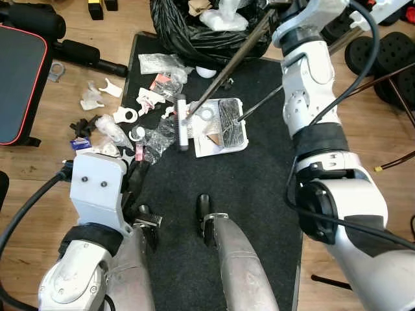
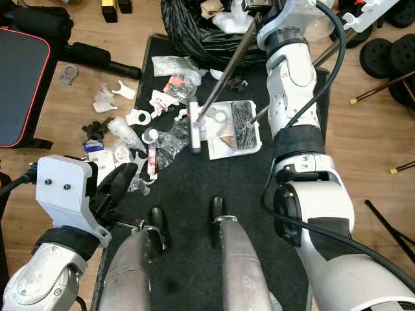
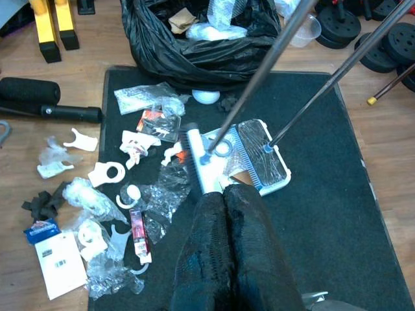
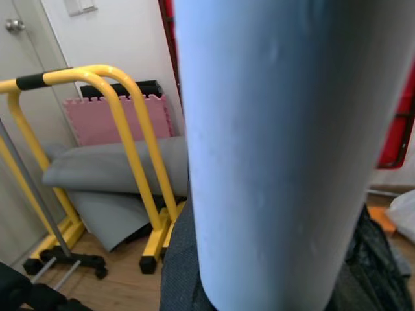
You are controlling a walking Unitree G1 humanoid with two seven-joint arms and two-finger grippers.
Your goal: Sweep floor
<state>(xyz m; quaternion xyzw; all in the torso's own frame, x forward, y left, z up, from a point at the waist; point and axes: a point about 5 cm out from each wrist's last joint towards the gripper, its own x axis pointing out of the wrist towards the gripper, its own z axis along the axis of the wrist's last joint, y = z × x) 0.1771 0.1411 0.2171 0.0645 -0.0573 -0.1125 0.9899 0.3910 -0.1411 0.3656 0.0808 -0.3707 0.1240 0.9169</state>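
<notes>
The broom [image 1: 183, 123] is set against the dustpan [image 1: 224, 126] on the black mat [image 1: 259, 194], so litter is pushed in (left end effector [image 3: 227, 194] pressed together; right's state cannot be told).

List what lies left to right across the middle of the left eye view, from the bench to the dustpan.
Black bench pad → white scraps on wood → white ring pieces → broom head → dustpan.

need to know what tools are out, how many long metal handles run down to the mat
2: the broom handle ends at the broom head; the thinner dustpan handle ends at the dustpan beside it on the black mat.
</notes>
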